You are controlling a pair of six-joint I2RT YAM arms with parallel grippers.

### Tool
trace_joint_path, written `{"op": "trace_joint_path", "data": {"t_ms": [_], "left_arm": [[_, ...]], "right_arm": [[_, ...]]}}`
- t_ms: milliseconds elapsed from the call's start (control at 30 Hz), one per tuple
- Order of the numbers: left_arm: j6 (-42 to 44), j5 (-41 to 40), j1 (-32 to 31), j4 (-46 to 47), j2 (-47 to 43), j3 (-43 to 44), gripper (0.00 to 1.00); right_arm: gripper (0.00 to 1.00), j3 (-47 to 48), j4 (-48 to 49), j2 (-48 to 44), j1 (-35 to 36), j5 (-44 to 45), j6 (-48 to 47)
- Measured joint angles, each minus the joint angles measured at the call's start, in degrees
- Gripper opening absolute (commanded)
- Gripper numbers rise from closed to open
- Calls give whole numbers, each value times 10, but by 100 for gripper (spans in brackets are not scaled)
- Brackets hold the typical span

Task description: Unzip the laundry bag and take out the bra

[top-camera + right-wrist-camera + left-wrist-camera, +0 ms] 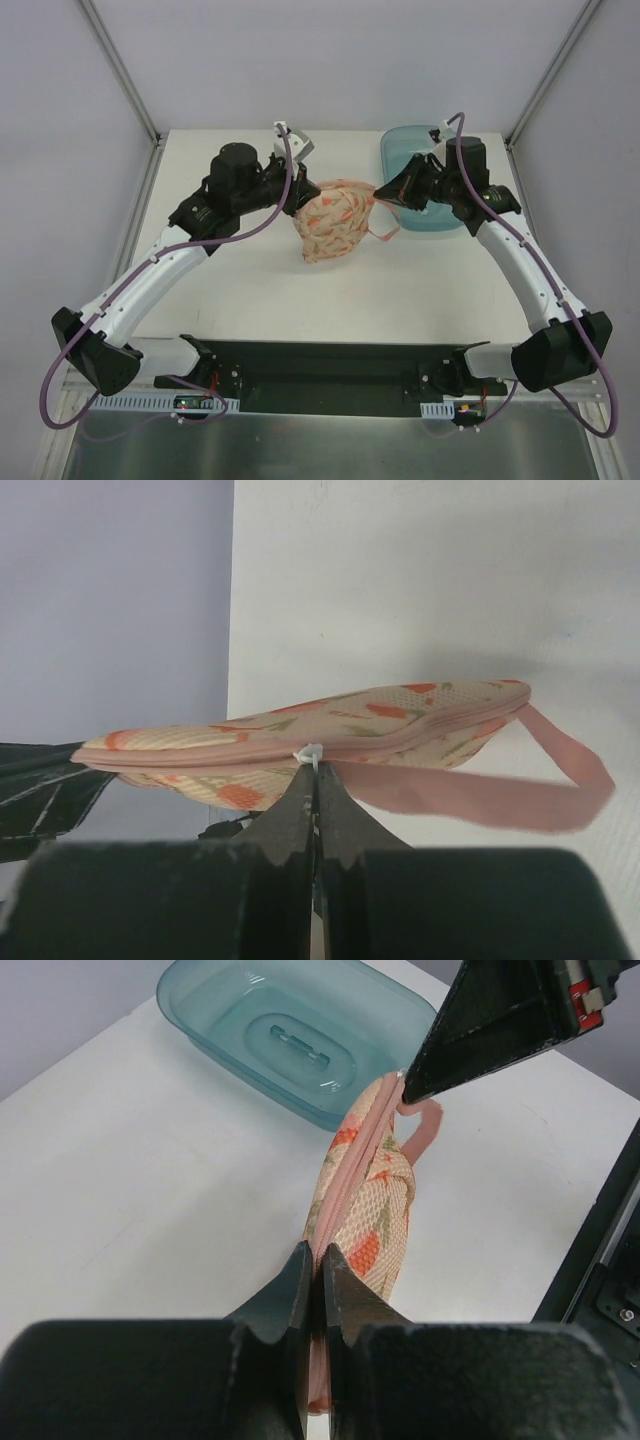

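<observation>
I have the laundry bag strung between my two grippers: a peach-orange mesh pouch with reddish print and a pink zip seam along its upper edge. My left gripper is pressed together on one end of that seam, and my right gripper pinches the small white zip pull. A pink loop hangs just right of it. The teal basin sits on the bench beyond.
</observation>
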Motion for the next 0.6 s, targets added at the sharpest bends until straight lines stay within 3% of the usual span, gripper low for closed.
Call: {"op": "trace_joint_path", "data": {"t_ms": [333, 367, 400, 467, 600], "left_arm": [[-16, -11, 14, 17, -44, -67, 2], [-18, -13, 15, 18, -44, -70, 39], [-19, -14, 15, 19, -44, -71, 64], [-18, -14, 15, 25, -44, -71, 99], [-21, 15, 19, 32, -44, -66, 99]], "right_arm": [[1, -88, 77, 5, -11, -76, 33], [1, -87, 80, 4, -12, -78, 34], [1, -84, 80, 4, -13, -79, 33], [1, -73, 79, 4, -13, -79, 33], [1, -56, 79, 3, -10, -78, 33]]}}
